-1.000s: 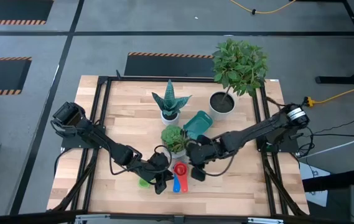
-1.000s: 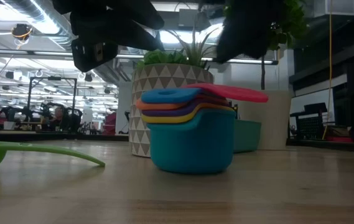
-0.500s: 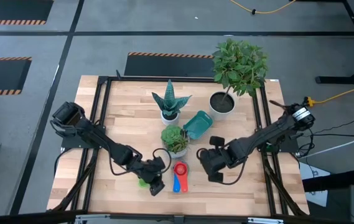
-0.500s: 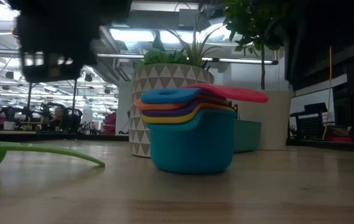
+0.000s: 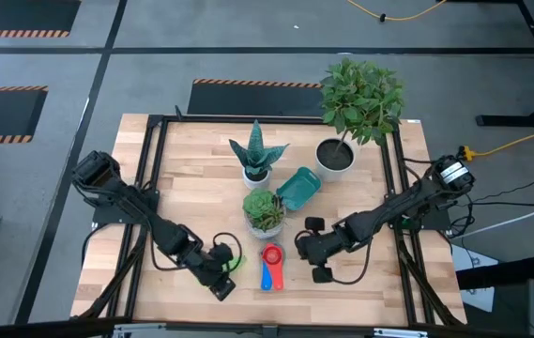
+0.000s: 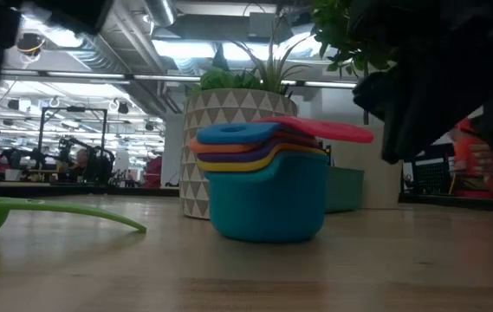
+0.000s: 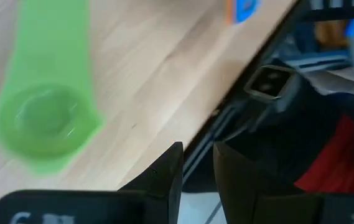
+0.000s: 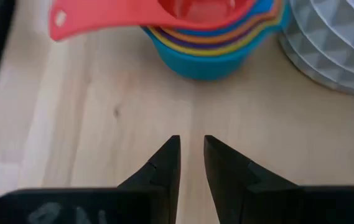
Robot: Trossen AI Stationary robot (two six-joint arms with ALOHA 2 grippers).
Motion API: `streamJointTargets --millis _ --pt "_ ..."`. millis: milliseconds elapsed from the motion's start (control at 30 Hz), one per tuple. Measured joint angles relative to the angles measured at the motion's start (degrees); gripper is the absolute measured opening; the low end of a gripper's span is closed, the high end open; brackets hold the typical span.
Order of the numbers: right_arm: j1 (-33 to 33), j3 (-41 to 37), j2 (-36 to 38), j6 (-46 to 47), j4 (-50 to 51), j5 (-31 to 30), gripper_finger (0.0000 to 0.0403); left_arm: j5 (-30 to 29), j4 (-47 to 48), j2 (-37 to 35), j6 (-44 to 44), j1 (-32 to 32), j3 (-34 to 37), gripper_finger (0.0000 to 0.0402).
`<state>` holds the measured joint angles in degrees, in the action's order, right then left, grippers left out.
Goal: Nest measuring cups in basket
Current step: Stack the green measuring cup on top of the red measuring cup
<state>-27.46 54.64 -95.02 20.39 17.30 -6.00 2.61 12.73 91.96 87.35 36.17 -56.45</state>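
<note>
Green plastic is what I see first: one green measuring cup point(image 7: 43, 118) lies alone on the table point(image 5: 182, 202), just beside my left pincer point(image 5: 218, 282), near the front edge. The other measuring cups point(image 6: 268, 186) already sit one inside another in a stack, with the light blue cup at the bottom and the red one point(image 8: 183, 14) on top, its flat handle pointing out to the side. This stack stands on the bare wood in front of the patterned white pot point(image 6: 237, 113), not in the basket point(image 5: 297, 188), which lies further back, between the plants, and seems empty as far as I can tell. So I judge the nesting as mostly done, but two things are left: the green cup must join the stack, and the stack must go into the basket. My left pincer holds nothing, its fingers only a little apart. My right pincer point(image 5: 315, 248) hovers just beside the stack, fingers nearly pressed together with a thin gap, and it also pinches nothing.
</note>
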Motion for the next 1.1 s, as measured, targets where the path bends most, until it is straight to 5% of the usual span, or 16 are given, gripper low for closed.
streamJointTargets --millis 467,733,1100 --pt "-0.02 -4.42 -0.02 0.07 -5.62 0.11 0.0076 -2.2 16.42 0.67 22.89 3.57 0.0 0.0082" --pt "-0.02 -4.42 -0.02 0.06 -5.88 0.1 0.0076 -10.6 19.93 0.68 24.6 3.44 0.02 0.0082" --pt "-0.02 -4.42 -0.02 0.08 -5.9 0.1 0.0076 -10.92 21.09 1.52 24.59 3.44 -0.02 0.0082"
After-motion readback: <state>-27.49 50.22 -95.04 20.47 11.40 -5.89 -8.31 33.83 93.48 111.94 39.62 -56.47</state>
